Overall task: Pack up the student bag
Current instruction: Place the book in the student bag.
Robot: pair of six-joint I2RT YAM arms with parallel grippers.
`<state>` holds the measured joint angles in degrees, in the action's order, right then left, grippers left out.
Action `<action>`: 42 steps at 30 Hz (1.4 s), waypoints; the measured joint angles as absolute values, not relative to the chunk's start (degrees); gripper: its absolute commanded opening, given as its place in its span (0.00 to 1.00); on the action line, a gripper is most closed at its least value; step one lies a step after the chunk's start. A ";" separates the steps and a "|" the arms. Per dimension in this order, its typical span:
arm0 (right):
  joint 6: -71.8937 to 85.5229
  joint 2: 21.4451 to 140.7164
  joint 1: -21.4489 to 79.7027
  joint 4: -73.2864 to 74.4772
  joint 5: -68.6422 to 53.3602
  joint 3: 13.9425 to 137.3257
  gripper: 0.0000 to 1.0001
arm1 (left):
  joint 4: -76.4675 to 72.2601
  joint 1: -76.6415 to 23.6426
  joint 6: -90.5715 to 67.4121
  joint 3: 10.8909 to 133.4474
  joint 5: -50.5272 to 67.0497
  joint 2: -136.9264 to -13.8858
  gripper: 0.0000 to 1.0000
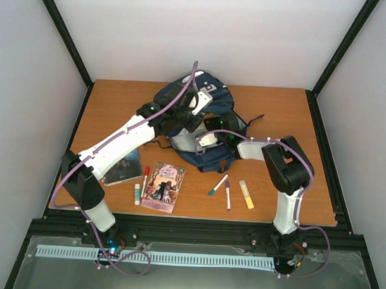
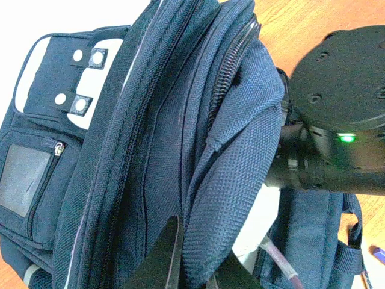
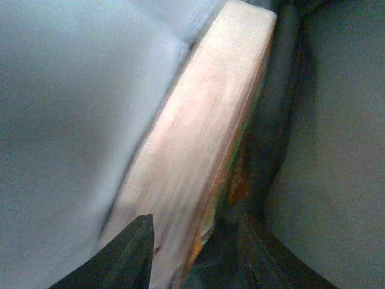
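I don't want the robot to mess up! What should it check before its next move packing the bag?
1. Bag held open: the left gripper pinches a flap of the student bag. Ok.
2. Book inside the bag: ok.
3. Right gripper free of the book: jaws apart, with a gap on one side. Ok.
4. Everything packed: the pink book, dark book and green marker lie on the table. Not ok.
5. Clear way out for the right gripper: too dark and blurry. Cannot tell.
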<state>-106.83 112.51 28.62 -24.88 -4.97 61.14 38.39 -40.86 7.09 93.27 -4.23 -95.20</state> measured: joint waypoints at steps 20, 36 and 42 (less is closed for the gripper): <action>-73.47 67.70 26.15 16.38 -15.16 43.20 0.55 | 37.06 -40.93 -2.20 79.57 3.51 -87.81 0.84; -34.22 67.99 9.98 23.88 -27.99 49.65 0.70 | 30.98 -22.48 -28.05 61.69 4.10 -75.07 1.00; -18.92 80.14 5.30 19.86 -31.14 57.60 0.71 | 24.97 -15.86 -36.23 61.76 7.90 -82.04 1.00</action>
<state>-18.92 80.14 5.30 19.86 -31.14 57.60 24.97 -15.86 -36.23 61.76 7.90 -82.04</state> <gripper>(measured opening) 0.708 0.997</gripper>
